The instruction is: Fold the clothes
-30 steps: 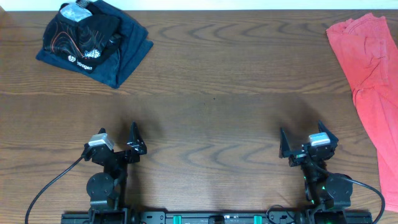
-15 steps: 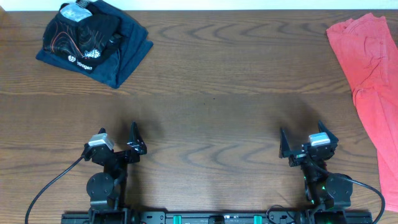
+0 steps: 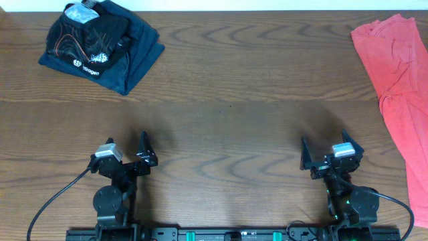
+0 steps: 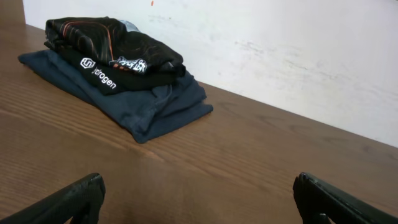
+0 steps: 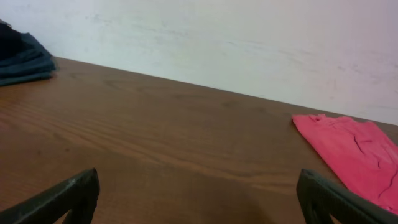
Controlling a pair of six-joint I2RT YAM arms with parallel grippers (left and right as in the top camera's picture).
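The clothes (image 3: pixel 89 28), a black jersey with fine orange-white contour lines, lie folded on top of a pile at the table's far left; the left wrist view shows them (image 4: pixel 109 36) far ahead on the left. My left gripper (image 3: pixel 126 146) rests near the front edge, well short of the pile. It is open in its wrist view (image 4: pixel 199 194), with only bare wood between the fingers. My right gripper (image 3: pixel 325 147) sits at the front right, also open (image 5: pixel 199 191) and holding nothing.
Under the jersey lie a black garment with a white logo (image 3: pixel 93 65) and a dark blue garment (image 3: pixel 137 50). A coral-red garment (image 3: pixel 398 80) is spread along the right edge, seen too in the right wrist view (image 5: pixel 351 152). A white wall (image 5: pixel 249 43) backs the table.
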